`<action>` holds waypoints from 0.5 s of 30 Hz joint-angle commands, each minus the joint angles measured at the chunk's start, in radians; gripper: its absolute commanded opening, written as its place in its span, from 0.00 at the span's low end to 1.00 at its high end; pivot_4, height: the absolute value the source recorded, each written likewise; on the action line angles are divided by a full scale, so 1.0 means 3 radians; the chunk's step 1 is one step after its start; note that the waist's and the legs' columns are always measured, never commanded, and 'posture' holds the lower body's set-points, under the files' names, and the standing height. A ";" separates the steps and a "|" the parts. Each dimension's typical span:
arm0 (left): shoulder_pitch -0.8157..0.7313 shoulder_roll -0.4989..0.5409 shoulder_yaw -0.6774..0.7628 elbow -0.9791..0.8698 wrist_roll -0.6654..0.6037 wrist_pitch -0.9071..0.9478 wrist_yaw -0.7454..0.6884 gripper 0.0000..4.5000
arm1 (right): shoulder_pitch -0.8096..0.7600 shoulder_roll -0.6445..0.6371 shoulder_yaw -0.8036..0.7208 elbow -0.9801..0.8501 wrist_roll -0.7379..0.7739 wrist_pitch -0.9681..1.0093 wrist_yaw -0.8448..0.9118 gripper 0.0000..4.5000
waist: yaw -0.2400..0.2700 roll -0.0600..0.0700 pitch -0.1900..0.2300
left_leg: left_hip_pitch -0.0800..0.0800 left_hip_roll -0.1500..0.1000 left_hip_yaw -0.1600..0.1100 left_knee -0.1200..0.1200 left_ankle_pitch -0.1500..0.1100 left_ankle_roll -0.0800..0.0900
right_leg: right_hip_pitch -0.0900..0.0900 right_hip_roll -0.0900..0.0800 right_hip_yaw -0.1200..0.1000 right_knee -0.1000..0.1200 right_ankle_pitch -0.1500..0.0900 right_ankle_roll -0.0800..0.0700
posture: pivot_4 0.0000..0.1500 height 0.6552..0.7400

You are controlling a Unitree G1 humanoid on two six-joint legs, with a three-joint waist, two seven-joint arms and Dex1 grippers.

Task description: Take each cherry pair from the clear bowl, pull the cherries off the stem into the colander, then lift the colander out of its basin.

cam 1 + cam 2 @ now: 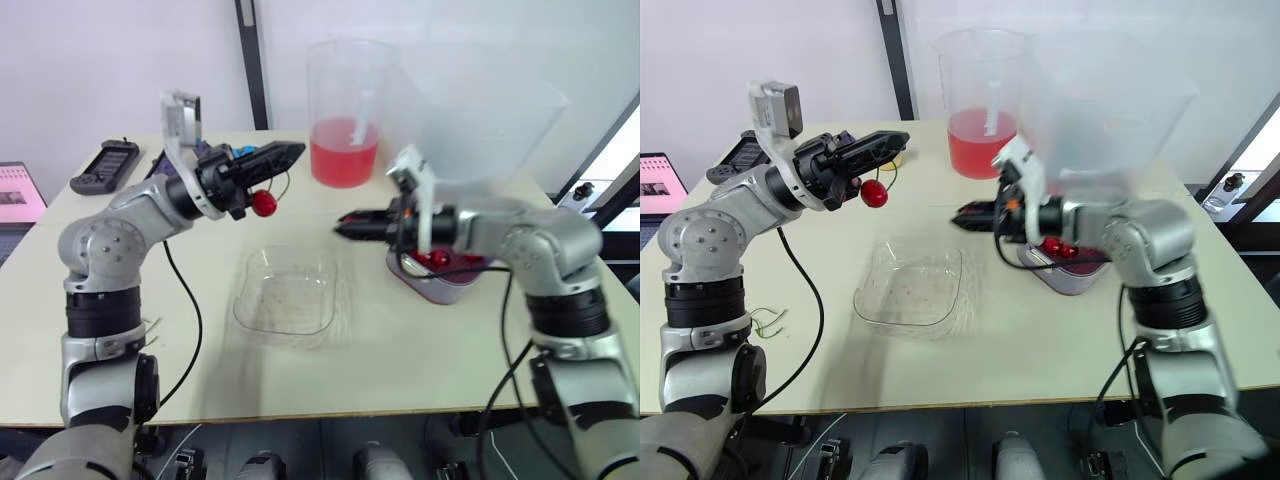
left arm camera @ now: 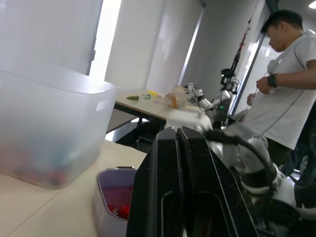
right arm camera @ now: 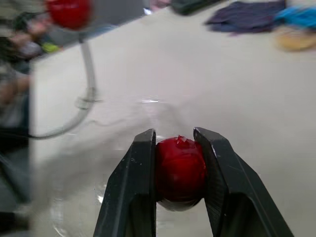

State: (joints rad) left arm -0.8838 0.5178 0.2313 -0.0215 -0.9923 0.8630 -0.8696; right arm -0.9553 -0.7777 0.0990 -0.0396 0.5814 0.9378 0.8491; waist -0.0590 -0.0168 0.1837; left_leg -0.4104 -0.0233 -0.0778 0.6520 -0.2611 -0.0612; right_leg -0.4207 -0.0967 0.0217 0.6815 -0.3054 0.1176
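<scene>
Left pincer [image 1: 292,153] closed on stem [image 1: 888,178], raised above desk [image 1: 400,370]; one cherry [image 1: 265,203] hangs below it. Right pincer [image 1: 342,226] clamped on second cherry [image 3: 180,170], held well apart from stem, judged pulled free. Bowl [image 1: 285,300] empty between arms. Colander [image 1: 458,272] sits in basin [image 1: 428,290] under right forearm, so drop judged next.

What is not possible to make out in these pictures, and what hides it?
Cherry count in the colander: right arm partly covers it in the eye views; left pincer cuts it off in left wrist view.
What joins the hanging cherry to the left pincer: too thin, eye views.
Any stem on the cherry in the right pincer: fingers cover it, right wrist view.
</scene>
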 commanded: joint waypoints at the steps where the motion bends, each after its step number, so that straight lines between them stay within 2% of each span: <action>1: 0.0022 0.0059 0.0110 -0.0125 -0.0037 -0.0060 0.0015 0.00 | -0.0098 -0.0422 0.0139 0.0360 -0.0568 -0.0585 0.0310 0.24 | 0.0010 0.0000 0.0000 | 0.0000 0.0000 0.0004 0.0000 -0.0003 0.0006 | 0.0000 0.0000 0.0001 -0.0001 0.0000 0.0000 | 1.00 0.93; 4: 0.0067 0.0046 0.0108 -0.0156 -0.0043 -0.0076 0.0038 0.00 | 0.0014 -0.0655 0.0295 0.0692 -0.0908 -0.0936 0.0545 0.24 | 0.0009 0.0000 0.0000 | 0.0000 0.0001 0.0013 0.0000 -0.0011 0.0019 | 0.0000 0.0000 0.0001 -0.0001 0.0000 0.0000 | 1.00 0.93; 9: 0.0095 -0.0007 0.0099 -0.0201 -0.0050 -0.0088 0.0084 0.00 | 0.0156 -0.0646 0.0420 0.0977 -0.1245 -0.1245 0.0704 0.24 | -0.0025 0.0000 0.0001 | 0.0001 0.0004 0.0017 0.0001 -0.0010 0.0017 | -0.0001 0.0001 0.0003 0.0000 0.0000 0.0000 | 1.00 0.93; 12: 0.0109 -0.0030 0.0096 -0.0233 -0.0064 -0.0078 0.0106 0.00 | 0.0183 -0.0621 0.0438 0.1087 -0.1389 -0.1356 0.0727 0.46 | -0.0027 0.0000 0.0001 | 0.0001 0.0004 0.0016 0.0001 -0.0007 0.0013 | -0.0002 0.0000 0.0004 0.0000 0.0000 0.0000 | 1.00 0.93; 15: 0.0114 -0.0037 0.0096 -0.0246 -0.0078 -0.0065 0.0114 0.00 | 0.0128 -0.0621 0.0384 0.1116 -0.1446 -0.1382 0.0762 0.80 | -0.0021 0.0000 0.0001 | 0.0000 0.0003 0.0016 0.0001 0.0000 -0.0001 | -0.0001 0.0000 0.0004 0.0000 0.0000 0.0000 | 1.00 0.93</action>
State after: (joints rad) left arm -0.8382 0.5022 0.2403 -0.0616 -0.9948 0.8566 -0.8385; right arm -0.8843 -0.9585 0.2539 0.3073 0.1610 0.5410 1.0693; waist -0.0654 -0.0168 0.1839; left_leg -0.4103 -0.0222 -0.0732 0.6523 -0.2610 -0.0614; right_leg -0.4211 -0.0967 0.0230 0.6815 -0.3054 0.1177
